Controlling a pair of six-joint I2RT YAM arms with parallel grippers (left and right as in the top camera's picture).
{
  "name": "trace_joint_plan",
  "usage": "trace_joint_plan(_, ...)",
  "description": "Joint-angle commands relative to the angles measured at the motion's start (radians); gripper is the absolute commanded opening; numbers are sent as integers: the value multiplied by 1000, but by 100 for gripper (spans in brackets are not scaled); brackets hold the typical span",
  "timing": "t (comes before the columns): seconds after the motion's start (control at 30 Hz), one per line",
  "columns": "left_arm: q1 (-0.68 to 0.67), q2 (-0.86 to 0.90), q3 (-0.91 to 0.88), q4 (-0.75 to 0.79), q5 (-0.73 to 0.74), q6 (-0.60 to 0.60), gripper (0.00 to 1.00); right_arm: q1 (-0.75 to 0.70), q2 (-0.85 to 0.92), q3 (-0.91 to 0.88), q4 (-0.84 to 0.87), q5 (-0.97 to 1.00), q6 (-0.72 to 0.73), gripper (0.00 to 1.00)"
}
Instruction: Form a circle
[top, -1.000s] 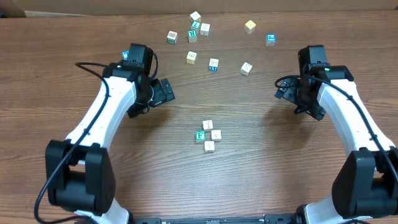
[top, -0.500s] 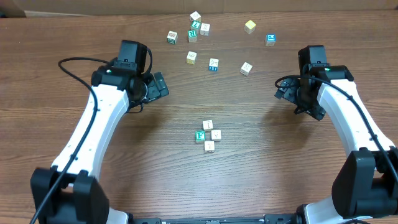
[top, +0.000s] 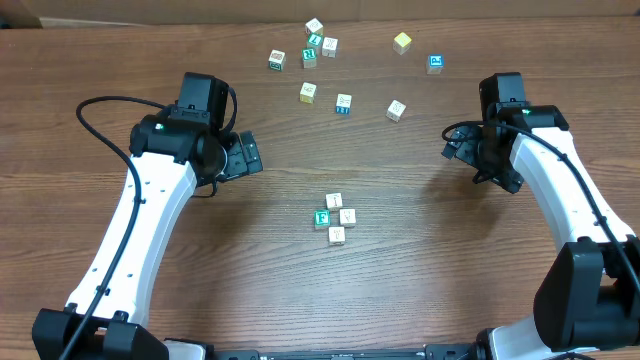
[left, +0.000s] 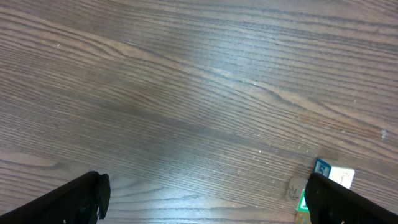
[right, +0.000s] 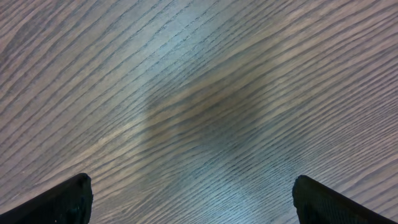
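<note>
Overhead view: the circle (top: 336, 217) is seen just toward 6 o'clock from the middle of the table (top: 120, 60), as four small cubes packed around a tiny gap. Cream cubes are placed at 12, 3 and 6 o'clock of the ring, and the green-faced cube (top: 322, 218) at 9 o'clock. Whether neighbouring cubes touch at their corners cannot be told.

The left gripper (top: 247, 155) is held at 10 o'clock from the circle, well apart from it, with its jaws spread wide and nothing between them. In the left wrist view its fingers (left: 78, 198) are seen at the bottom corners over bare wood. A white cube (left: 336, 177) with a blue edge is shown beside the 3 o'clock finger, with a patch of green just below it. Whether these belong to the circle cannot be told.

The right gripper (top: 452, 143) is held at 2 o'clock from the circle, farther off, likewise fully released and empty. In the right wrist view wood grain is shown between its fingers (right: 65, 198).

Ten loose cubes (top: 343, 103) are scattered toward 12 o'clock from the circle, up to the table's far edge. Among them a yellow one (top: 402, 42) and a blue-faced one (top: 435, 63) are seen at 1 o'clock.
</note>
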Motion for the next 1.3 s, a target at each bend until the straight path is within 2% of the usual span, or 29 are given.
trace_joint_plan(0.0, 3, -24, -44, 53, -20, 26, 100, -4, -18, 11, 3, 11, 1, 100)
trace_joint_plan(0.17, 3, -63, -190, 290, 14, 27, 100, -4, -18, 11, 3, 11, 1, 100)
trace_joint_plan(0.47, 3, -203, -576, 907, 153, 75, 100, -4, -18, 11, 3, 11, 1, 100)
trace_joint_plan(0.8, 2, -337, -913, 1392, 200, 75, 100, -4, -18, 11, 3, 11, 0, 100)
trace_joint_plan(0.97, 3, -393, -1040, 1540, 200, 75, 100, -4, -18, 11, 3, 11, 1, 100)
trace_joint_plan(1.27, 3, -492, -1164, 1604, 171, 74, 100, -4, -18, 11, 3, 11, 1, 100)
